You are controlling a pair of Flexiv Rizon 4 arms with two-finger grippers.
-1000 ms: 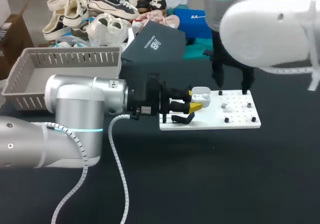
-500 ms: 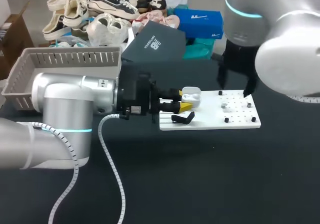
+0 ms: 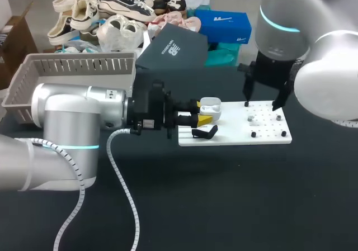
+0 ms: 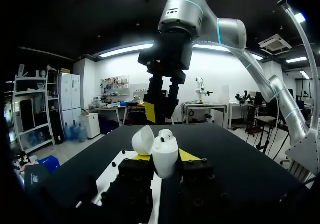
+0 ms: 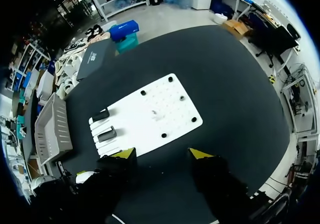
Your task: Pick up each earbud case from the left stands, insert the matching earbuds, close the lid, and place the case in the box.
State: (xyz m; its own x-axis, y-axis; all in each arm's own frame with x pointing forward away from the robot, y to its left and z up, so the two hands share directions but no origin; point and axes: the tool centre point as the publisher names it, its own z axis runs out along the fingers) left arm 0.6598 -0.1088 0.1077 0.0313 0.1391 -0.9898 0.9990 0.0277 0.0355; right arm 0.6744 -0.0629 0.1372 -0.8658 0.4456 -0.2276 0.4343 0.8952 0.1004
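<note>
Head view: left gripper (image 3: pixel 205 117) pinches white plastic earbud case (image 3: pixel 210 104), lid open, above left end of white perforated board (image 3: pixel 235 135). Over the board's far side, right gripper (image 3: pixel 262 101) hangs with fingers spread.

A white logo with small lettering stands on the dark box (image 3: pixel 173 52) lid, too small to make out. Nothing else on the table bears legible print.

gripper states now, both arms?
Left gripper: shut on the open-lidded earbud case.
Right gripper: open, holding nothing.
</note>
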